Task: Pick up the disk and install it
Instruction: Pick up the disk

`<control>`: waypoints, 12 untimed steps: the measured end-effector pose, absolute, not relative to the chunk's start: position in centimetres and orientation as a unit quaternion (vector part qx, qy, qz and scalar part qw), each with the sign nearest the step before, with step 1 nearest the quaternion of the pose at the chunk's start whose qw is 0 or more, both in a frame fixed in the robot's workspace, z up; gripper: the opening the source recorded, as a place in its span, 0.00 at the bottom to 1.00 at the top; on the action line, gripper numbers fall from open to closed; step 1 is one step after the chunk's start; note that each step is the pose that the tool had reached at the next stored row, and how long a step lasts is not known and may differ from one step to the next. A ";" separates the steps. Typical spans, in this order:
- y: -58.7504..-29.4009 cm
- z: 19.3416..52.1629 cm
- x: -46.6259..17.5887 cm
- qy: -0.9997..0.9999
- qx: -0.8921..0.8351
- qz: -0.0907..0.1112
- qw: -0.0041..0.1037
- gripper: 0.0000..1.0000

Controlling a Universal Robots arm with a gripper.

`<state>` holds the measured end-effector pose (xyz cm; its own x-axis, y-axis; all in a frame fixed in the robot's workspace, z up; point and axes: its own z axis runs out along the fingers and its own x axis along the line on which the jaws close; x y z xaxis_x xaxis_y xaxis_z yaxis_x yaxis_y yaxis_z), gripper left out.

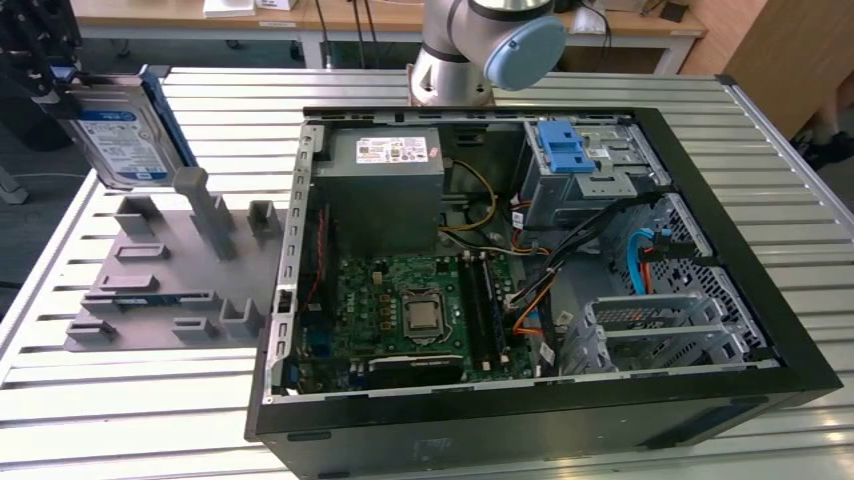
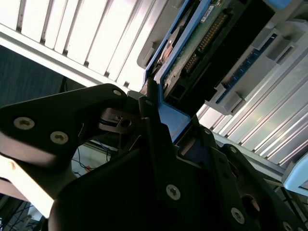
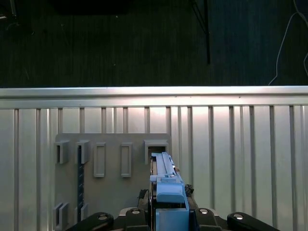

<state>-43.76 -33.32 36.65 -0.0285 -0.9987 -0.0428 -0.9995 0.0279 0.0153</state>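
Flat silver-grey blue-railed disk (image 1: pixel 118 135) upright in black gripper (image 1: pixel 60 88)

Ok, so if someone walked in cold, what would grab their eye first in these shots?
The open computer case, lying on its side on the slatted metal table with its green motherboard exposed, dominates the exterior view. At that view's upper left, the hand holds the disk on edge over a grey fixture plate.
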 end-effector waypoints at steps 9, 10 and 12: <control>-33.3 37.1 -43.8 0.717 -0.697 0.020 0.010 0.36; -33.3 37.2 -43.8 0.717 -0.697 0.020 0.010 0.36; -33.3 37.3 -43.8 0.717 -0.697 0.020 0.010 0.36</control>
<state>-43.76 -33.30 37.26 -0.0285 -0.9987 -0.0428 -0.9995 0.0278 0.0153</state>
